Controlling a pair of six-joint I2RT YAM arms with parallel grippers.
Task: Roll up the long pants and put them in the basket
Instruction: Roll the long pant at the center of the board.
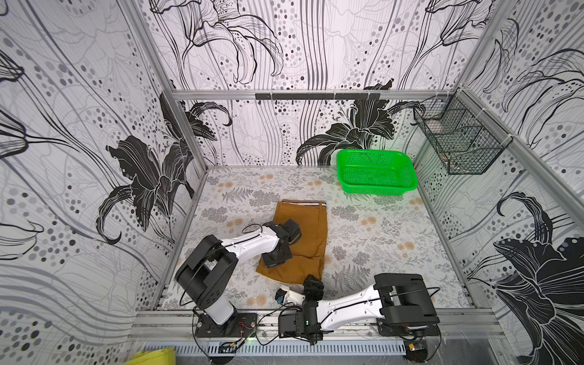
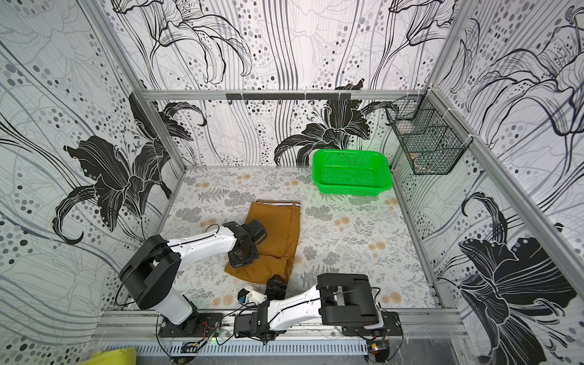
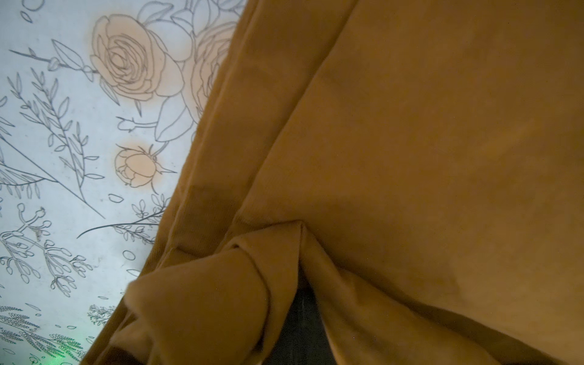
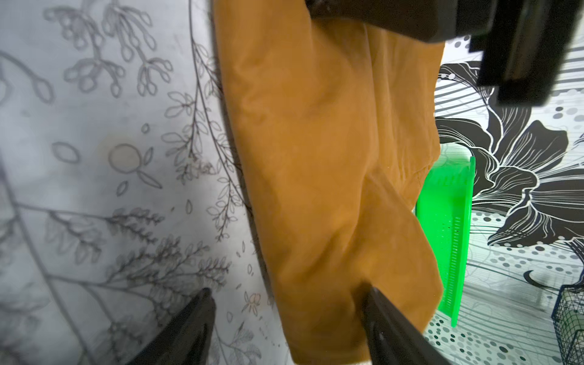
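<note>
The long pants [image 1: 308, 230] [image 2: 279, 226] lie folded lengthwise in the middle of the table, ochre-brown, with the pale striped waistband at the far end. My left gripper [image 1: 274, 259] [image 2: 241, 256] stands on their left edge near the hems, shut on a pinched fold of the cloth. In the left wrist view the cloth [image 3: 395, 132] bunches over my left gripper [image 3: 300, 322] and hides its fingers. My right gripper [image 1: 313, 283] [image 2: 275, 284] [image 4: 287, 316] is open at the near hem corner. The brown cloth [image 4: 316, 158] lies between its fingers [image 4: 388, 328].
A green plastic basket [image 1: 376, 186] [image 2: 352, 186] [image 4: 448, 237] stands at the far right of the table. A black wire basket [image 1: 458, 142] hangs on the right wall. A black hook rail [image 1: 316, 95] runs along the back wall.
</note>
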